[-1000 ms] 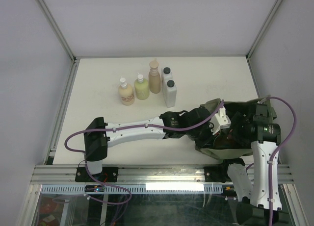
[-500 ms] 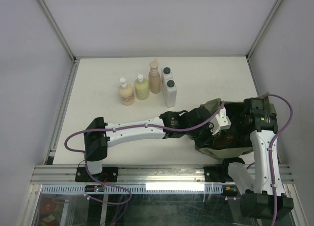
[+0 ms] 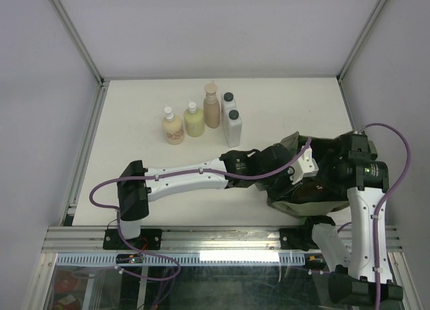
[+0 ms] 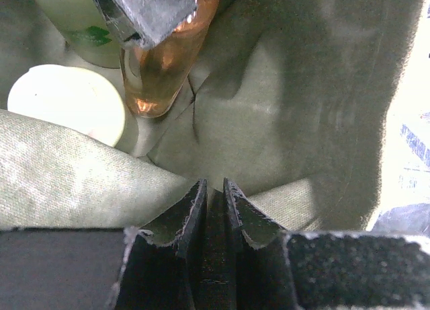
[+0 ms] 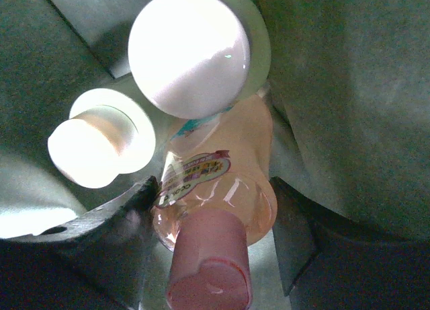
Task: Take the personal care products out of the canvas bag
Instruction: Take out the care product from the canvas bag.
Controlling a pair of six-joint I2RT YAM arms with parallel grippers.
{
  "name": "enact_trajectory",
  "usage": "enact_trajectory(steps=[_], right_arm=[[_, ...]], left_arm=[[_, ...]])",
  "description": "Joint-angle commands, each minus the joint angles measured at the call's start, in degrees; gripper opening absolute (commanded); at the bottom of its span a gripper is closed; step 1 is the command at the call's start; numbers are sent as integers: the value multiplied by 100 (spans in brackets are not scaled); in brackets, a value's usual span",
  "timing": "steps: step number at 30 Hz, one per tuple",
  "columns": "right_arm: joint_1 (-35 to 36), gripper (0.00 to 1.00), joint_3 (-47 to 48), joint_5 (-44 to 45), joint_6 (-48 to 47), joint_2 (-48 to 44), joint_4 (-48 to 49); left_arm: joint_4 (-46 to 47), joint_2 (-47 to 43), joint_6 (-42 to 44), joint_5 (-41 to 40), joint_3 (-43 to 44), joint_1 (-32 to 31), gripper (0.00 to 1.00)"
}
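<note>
— Where's your left claw (image 4: 213, 185)?
— I have it clenched on a fold of the canvas bag (image 4: 289, 88), near right on the counter (image 3: 134, 108).
— And the right claw (image 5: 215, 222)?
— Inside the bag, grasping the orange bottle (image 5: 225, 179), with pale-capped bottles (image 5: 188, 51) just beside it. Five bottles (image 3: 195, 120) stand far middle.

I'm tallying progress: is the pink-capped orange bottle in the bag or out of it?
In. The orange bottle sits between the fingers of the right gripper, with the green fabric of the bag around it.
</note>
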Motion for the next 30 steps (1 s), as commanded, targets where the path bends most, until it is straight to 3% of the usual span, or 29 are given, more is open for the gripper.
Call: enact_trajectory(steps=[1,17,28,30], right_arm=[[15,0,572,-299,-178,-164,535],[16,0,1297,-575,-291,-188,581],[15,0,2325,-695,-183,-119,235],[15,0,2519,-737,-142,-71,164]], left_arm=[[-356,100,162,-167,201,-70,17],[-541,23,218,-243,303,-72,44],[-404,-421,288,-925,511,-51,98],[-405,-491,207,-960,723,15,99]])
